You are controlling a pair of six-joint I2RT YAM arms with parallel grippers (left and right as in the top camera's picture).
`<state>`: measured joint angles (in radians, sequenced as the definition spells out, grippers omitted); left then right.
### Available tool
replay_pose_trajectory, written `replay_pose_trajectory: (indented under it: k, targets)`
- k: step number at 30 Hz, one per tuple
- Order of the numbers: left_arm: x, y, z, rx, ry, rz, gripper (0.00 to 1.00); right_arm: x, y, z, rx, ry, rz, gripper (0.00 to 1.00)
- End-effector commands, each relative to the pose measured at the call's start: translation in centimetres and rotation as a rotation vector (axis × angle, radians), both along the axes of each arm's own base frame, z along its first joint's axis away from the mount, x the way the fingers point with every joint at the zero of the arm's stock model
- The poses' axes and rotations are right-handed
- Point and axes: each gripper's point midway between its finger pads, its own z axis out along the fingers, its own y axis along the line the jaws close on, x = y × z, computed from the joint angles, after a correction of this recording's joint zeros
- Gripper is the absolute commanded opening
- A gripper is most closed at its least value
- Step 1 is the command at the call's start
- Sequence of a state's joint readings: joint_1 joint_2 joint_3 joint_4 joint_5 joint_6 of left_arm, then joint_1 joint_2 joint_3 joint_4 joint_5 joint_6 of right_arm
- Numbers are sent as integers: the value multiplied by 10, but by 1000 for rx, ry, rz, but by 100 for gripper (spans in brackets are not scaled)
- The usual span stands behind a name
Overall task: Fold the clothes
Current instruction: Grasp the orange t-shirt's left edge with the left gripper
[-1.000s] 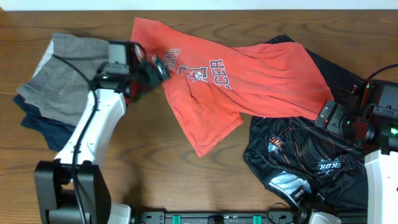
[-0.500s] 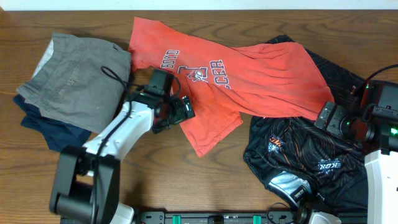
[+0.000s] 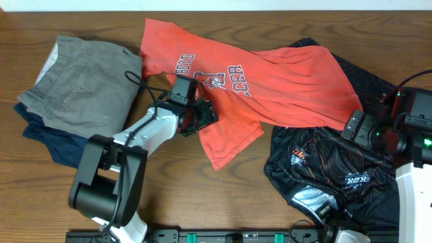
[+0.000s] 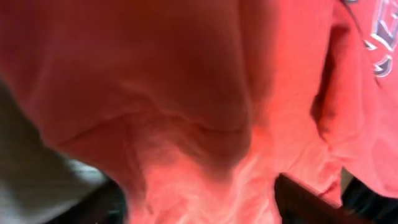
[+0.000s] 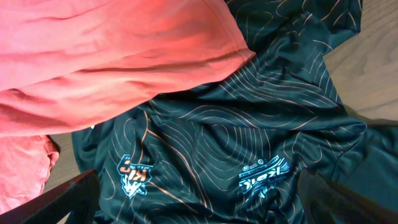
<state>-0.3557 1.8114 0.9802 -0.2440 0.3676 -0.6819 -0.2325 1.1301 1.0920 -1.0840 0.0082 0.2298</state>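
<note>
The coral-red T-shirt (image 3: 283, 81) lies crumpled across the back middle of the table, lettering up, with a flap hanging toward the front. My left gripper (image 3: 208, 115) is pressed down on the shirt's left part, just below the lettering. In the left wrist view red cloth (image 4: 186, 93) fills the frame and bunches between the two dark fingers (image 4: 305, 202), which still stand apart. My right gripper (image 3: 352, 126) hovers open at the shirt's right hem (image 5: 93, 56), above the black garment, holding nothing.
A black patterned garment (image 3: 331, 169) lies at the right under the shirt's edge and below my right gripper (image 5: 205, 205). Folded grey (image 3: 81, 84) and navy (image 3: 47, 138) clothes are stacked at the left. Bare wood (image 3: 175, 182) lies in front.
My left arm has swung from beside the grey pile to the right and down onto the shirt, and its jaws have narrowed around the cloth. The right arm has not moved.
</note>
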Motion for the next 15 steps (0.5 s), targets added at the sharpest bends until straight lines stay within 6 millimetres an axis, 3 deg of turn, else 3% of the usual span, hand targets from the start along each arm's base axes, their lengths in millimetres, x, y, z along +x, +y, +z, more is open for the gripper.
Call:
replay_pose_trajectory:
  k: [1,5,9,13,15]
  targets:
    - [-28,3,-37,27,123,-4,44,0,-5,2,-15,-4,-6,99]
    - [-29,4,-36,32,116,-27,9,-1,-5,-1,-12,12,-6,99]
    - [-30,13,-21,52,95,-84,6,0,-4,-9,-2,48,-5,99]
    - [-41,41,21,72,94,-89,6,2,5,-22,56,97,30,97]
    - [-45,60,46,73,69,-57,6,4,16,-31,116,123,71,80]
